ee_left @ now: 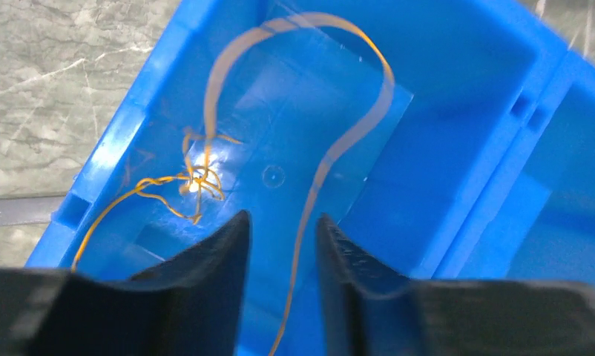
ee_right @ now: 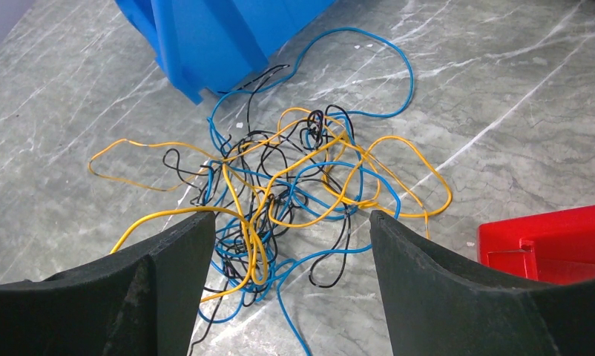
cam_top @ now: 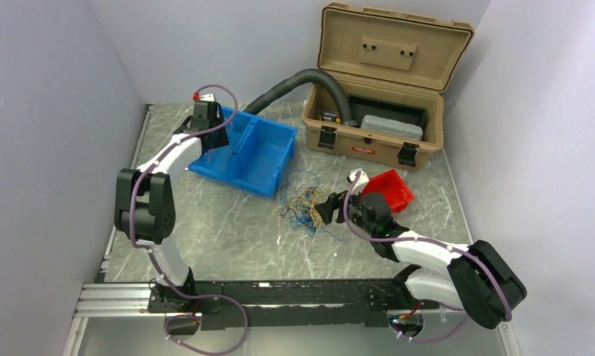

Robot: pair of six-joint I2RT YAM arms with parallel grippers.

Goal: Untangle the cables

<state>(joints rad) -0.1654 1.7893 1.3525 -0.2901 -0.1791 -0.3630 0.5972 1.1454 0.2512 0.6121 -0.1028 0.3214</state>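
The cables [cam_top: 302,204] lie in a loose tangle of thin yellow, blue and black wires [ee_right: 294,185] on the marble table, just in front of the blue bin [cam_top: 265,148]. My right gripper [cam_top: 329,211] hovers at the tangle's right side. In the right wrist view it [ee_right: 293,219] stands wide open over the heap, with nothing between its fingers. My left gripper [cam_top: 211,132] is over the bin's left compartment. Its jaws [ee_left: 283,222] stand a little apart and a blurred yellow wire [ee_left: 320,167] runs loose through the gap, touching neither finger. Another yellow wire [ee_left: 194,182] lies on the bin floor [ee_left: 280,133].
A small red bin [cam_top: 389,189] sits right of the tangle, its corner showing as the red bin [ee_right: 550,241] beside my right finger. A tan toolbox [cam_top: 376,141] stands open at the back, with a black corrugated hose [cam_top: 294,81] curving out of it toward the blue bin.
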